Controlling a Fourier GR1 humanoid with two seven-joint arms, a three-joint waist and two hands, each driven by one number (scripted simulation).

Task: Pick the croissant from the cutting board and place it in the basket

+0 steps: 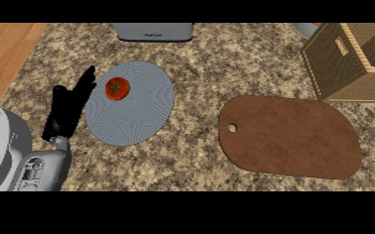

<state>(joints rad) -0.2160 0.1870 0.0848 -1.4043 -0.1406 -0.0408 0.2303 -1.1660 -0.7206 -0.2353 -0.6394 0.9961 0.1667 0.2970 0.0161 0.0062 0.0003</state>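
Observation:
The brown cutting board [293, 136] lies at the right of the granite counter with nothing on it. No croissant shows anywhere in the view. The wicker basket [344, 62] stands at the far right, cut off by the view's edge, and its inside is hidden. My left hand [70, 106] rests open at the left, fingers pointing up, beside the grey plate. My right hand does not show.
A grey round plate [135, 111] lies left of centre with a red tomato [117, 88] on its upper left part. A grey appliance [154, 31] stands at the counter's back edge. A wooden strip [16, 44] borders the counter at the far left.

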